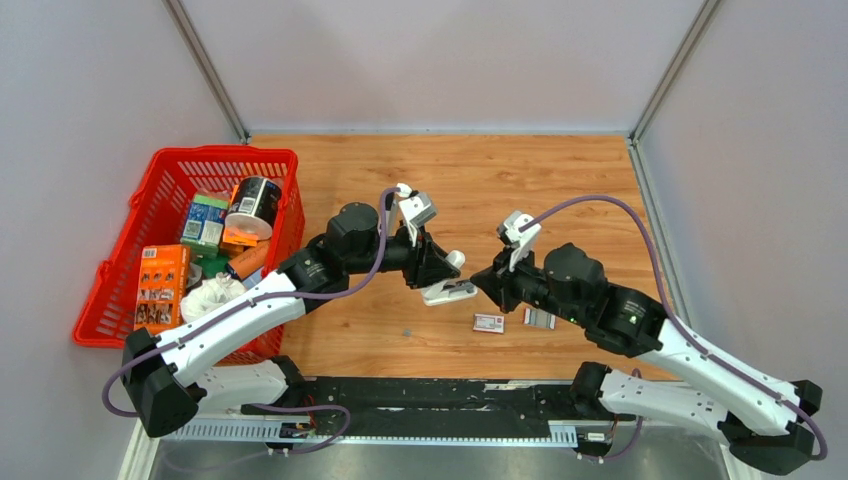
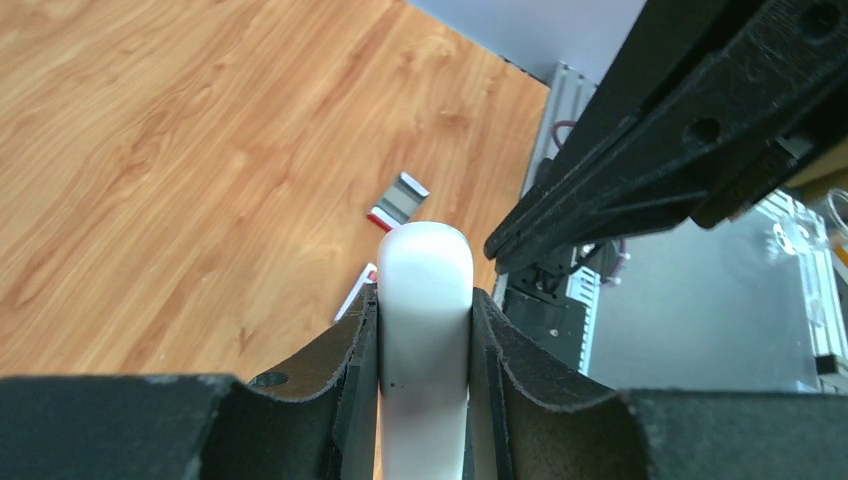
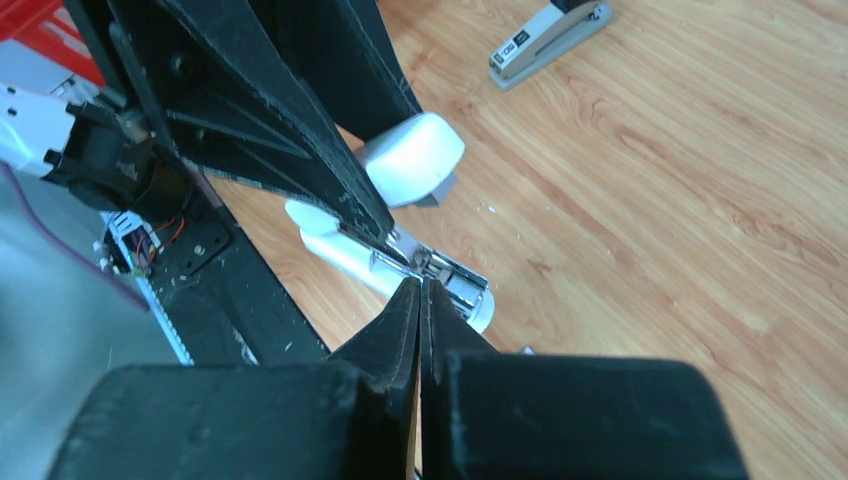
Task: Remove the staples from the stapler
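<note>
The white stapler (image 1: 449, 291) lies hinged open above the wood table, its lid (image 1: 455, 259) raised. My left gripper (image 1: 438, 272) is shut on the lid; in the left wrist view the white rounded lid (image 2: 425, 290) sits clamped between both pads. In the right wrist view the lid (image 3: 415, 155) stands over the white base (image 3: 335, 248) with its grey metal inner piece (image 3: 455, 283) exposed. My right gripper (image 1: 479, 284) is shut, its tips (image 3: 421, 287) touching the metal piece. I cannot tell whether any staples are pinched between them.
A small red-and-white flat box (image 1: 489, 322) and a second small packet (image 1: 538, 318) lie on the table just in front of the stapler. A grey stapler (image 3: 545, 35) lies farther off. A red basket (image 1: 130, 300) full of goods stands at the left.
</note>
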Available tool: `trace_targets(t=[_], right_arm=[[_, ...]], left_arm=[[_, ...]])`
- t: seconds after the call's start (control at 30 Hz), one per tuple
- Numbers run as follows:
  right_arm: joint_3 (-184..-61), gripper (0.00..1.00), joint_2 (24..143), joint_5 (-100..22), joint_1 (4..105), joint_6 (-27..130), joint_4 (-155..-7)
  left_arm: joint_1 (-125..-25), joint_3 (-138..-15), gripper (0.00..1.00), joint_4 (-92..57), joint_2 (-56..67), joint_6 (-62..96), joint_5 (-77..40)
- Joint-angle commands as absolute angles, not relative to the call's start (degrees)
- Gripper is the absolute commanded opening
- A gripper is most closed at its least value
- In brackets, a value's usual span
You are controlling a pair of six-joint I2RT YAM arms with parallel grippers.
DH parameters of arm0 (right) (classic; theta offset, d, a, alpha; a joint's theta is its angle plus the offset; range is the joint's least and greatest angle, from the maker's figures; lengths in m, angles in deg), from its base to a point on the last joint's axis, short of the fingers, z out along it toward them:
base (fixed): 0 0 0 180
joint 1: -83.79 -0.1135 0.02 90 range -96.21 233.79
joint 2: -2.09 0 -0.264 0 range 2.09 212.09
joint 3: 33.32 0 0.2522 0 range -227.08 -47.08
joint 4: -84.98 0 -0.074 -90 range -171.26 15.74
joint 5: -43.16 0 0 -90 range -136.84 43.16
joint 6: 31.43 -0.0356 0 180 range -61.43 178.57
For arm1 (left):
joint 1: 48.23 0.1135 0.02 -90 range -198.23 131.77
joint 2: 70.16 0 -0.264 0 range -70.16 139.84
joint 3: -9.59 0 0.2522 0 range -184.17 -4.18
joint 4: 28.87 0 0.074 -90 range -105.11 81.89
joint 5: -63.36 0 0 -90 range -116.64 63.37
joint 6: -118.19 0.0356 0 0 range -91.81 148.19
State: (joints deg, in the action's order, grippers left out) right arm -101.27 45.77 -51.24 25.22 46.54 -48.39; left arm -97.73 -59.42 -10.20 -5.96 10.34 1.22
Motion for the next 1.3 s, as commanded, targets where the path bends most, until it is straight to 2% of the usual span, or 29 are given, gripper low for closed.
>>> trace_targets(t=[0.0,0.47,0.97,1.27], right_arm=[[-99.56,0.00,48.23,-54.04,25.43,45.56,-59.01],[-88.92,0.00,54.56,-55.54,25.43,45.56,-75.71],[-77.06,0.00,60.36,-45.89,25.34,38.10,-94.60],[-73.36,0.00,69.05,-41.83,24.20,34.58,-107.70]], left_arm=[[-97.89,-60.96,0.00,-11.24,-6.44,7.89,-4.05],[-97.98,-60.69,0.00,-9.92,-7.67,3.93,-9.41],[-97.98,-59.37,0.00,-6.33,-7.41,0.06,-20.21],[-97.89,-56.56,0.00,-7.02,-6.09,-3.10,-24.34]])
